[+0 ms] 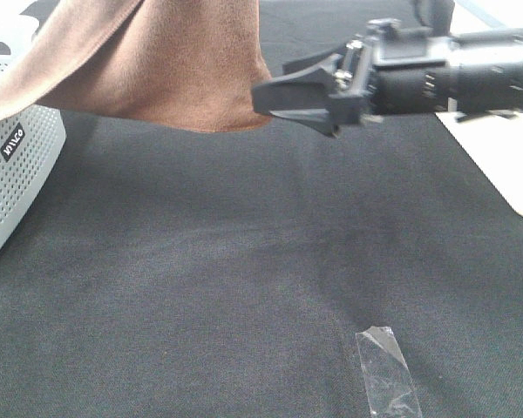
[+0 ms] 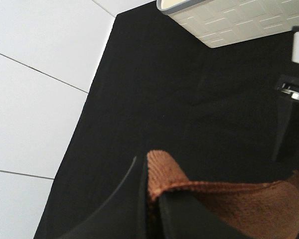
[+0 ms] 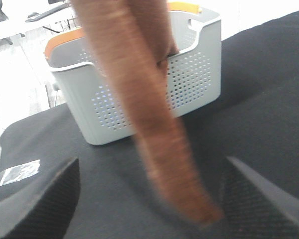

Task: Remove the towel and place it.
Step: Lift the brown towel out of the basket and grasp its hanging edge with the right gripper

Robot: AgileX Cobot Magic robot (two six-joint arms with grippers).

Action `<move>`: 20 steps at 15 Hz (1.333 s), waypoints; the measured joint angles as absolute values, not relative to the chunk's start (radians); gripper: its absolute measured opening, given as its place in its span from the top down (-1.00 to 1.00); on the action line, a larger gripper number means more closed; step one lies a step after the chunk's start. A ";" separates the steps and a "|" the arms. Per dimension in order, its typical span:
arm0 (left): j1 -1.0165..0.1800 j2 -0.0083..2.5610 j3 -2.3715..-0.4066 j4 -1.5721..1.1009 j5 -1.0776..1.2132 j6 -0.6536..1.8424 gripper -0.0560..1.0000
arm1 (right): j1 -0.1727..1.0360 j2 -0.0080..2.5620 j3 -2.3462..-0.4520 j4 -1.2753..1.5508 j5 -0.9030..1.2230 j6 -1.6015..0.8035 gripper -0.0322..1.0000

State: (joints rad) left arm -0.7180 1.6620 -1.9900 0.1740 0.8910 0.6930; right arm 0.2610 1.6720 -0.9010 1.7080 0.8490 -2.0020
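The reddish-brown towel [image 1: 174, 61] hangs lifted above the black table cloth, its upper part held up by my left gripper. In the left wrist view, my left gripper [image 2: 149, 184] is shut on the towel [image 2: 229, 204] at a stitched corner; this gripper is out of the high view. My right gripper [image 1: 270, 83] reaches in from the right and stands open at the towel's lower hanging corner. In the right wrist view the towel [image 3: 139, 89] hangs down between the two spread fingers [image 3: 40, 204] without being pinched.
The perforated white basket [image 3: 194, 84] with an orange rim stands behind the towel, at the table's left in the high view. A strip of clear tape [image 1: 388, 374] lies on the black cloth near the front. A white surface [image 1: 506, 165] borders the right side.
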 joint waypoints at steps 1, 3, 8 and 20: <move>-0.718 1.662 -1.990 0.174 0.891 0.690 0.89 | 0.262 1.695 -0.918 1.708 0.851 -2.002 -0.44; -0.718 1.662 -1.990 0.166 0.891 0.690 0.89 | 0.292 1.729 -0.943 1.709 0.869 -2.002 -0.44; -0.718 1.662 -1.990 0.147 0.865 0.671 0.89 | 0.377 1.766 -0.977 1.705 0.856 -1.998 -0.40; -0.718 1.662 -1.990 0.146 0.907 0.642 0.89 | 0.377 1.766 -0.977 1.697 0.826 -1.820 0.94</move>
